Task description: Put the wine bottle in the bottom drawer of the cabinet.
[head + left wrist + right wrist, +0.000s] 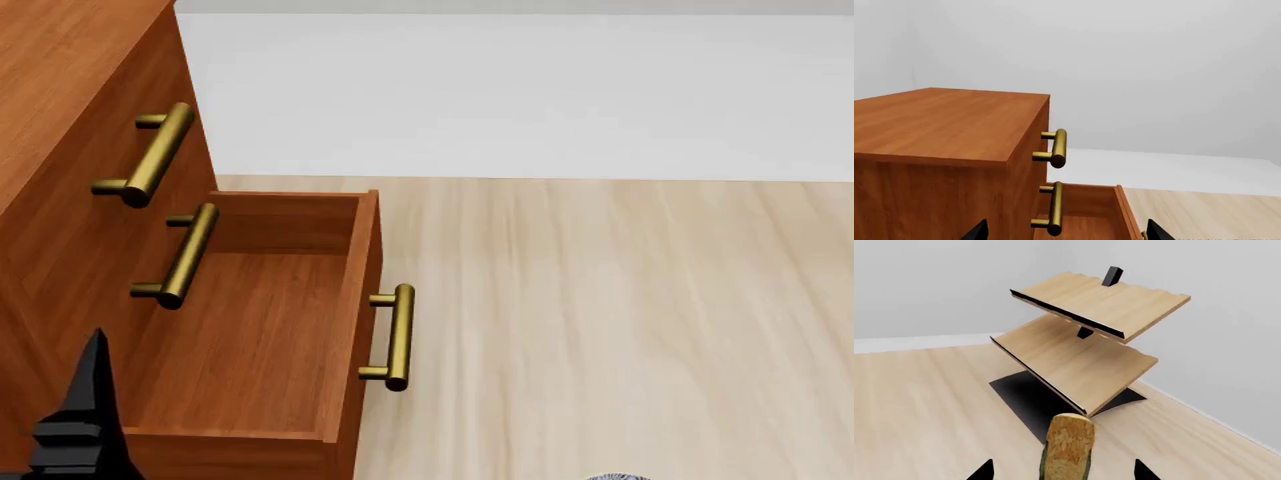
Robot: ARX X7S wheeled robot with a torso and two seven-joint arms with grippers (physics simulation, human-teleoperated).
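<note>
Transport is the step we judge to be in hand: the wine bottle [1069, 450] sits in our right hand [1062, 472], its tan cork rising between the two dark fingertips in the right wrist view. The tips stand on either side of the neck, so we read the hand as pinching the bottle, though the contact itself lies below the edge of the picture. Beyond it stands the pale wooden rack [1087, 335] on its black base, away from the chest.

In the head view the cabinet [67, 60] fills the left, and the bottom drawer [254, 330] is pulled out to the right over the floor [614, 320], its inside bare and its brass handle [394, 338] on the front. Our left hand [1062, 232] shows only two dark tips, well apart, with nothing between them: spread.

Next we need to bring the bottle across over the open drawer, lay it nearly flat since the box is shallow, and lower it inside before letting go.
</note>
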